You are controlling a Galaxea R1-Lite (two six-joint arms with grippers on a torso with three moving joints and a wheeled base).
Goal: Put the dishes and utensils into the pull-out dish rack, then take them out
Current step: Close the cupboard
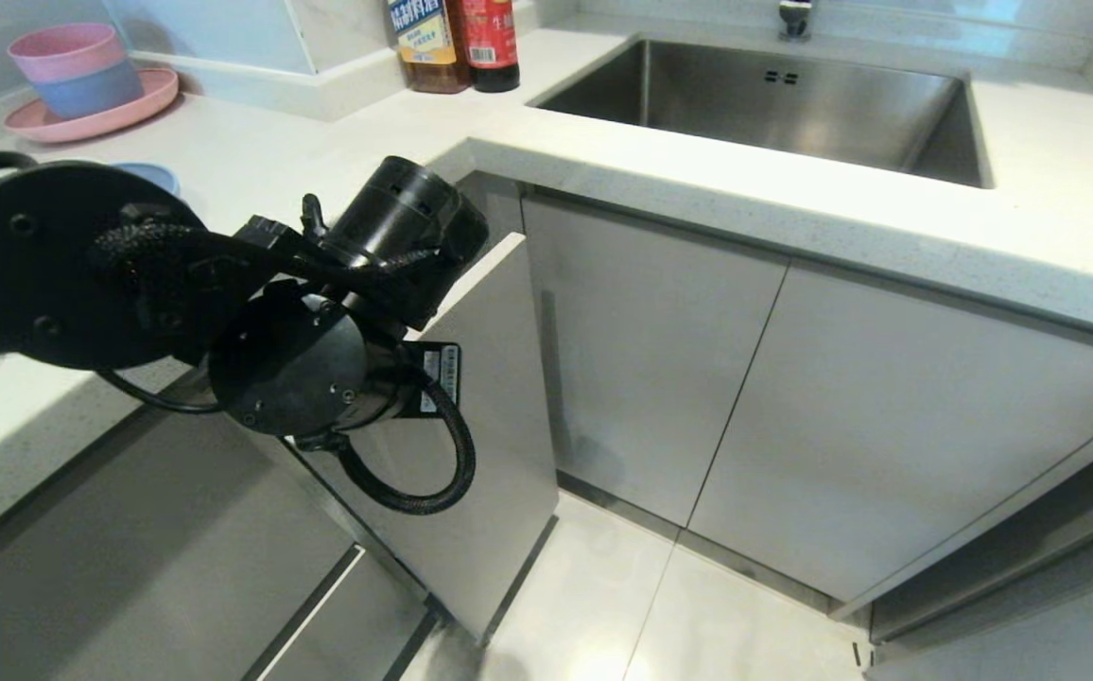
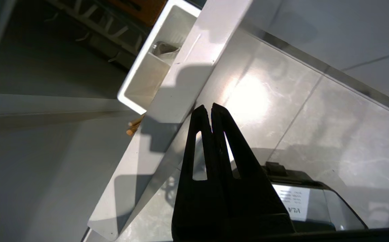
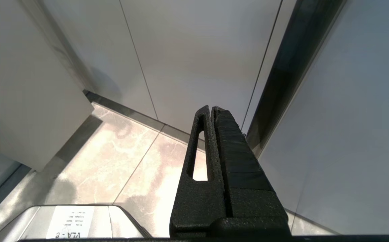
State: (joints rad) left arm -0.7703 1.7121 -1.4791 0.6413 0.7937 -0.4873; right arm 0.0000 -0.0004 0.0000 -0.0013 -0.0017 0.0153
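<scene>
Watching the pull-out dish rack (image 1: 490, 407) first, since it is the biggest thing that can bite me: its narrow white door front stands out from the cabinet run into the floor space, and my left arm is folded right against its upper edge in the head view; a careless swing of that wrist could, I judge, knock the front sideways or slam the rack partway in; a jolt like that would rattle whatever sits inside. From the left wrist view the left gripper (image 2: 211, 109) hangs just outside the front's edge with its fingers pressed together and nothing between them; if I push with the tips rather than a flat side, they may skid off the smooth panel.

Behind the front I see the white plastic cutlery holder (image 2: 137, 90) with the silver fork (image 2: 164, 48) lying in a compartment, and the chopsticks (image 2: 134, 126) poking out past the holder's corner, close to the front; those ends could snag or spill if the rack moves abruptly. The right gripper (image 3: 211, 109) is parked low by the cabinets, also closed and empty.
</scene>
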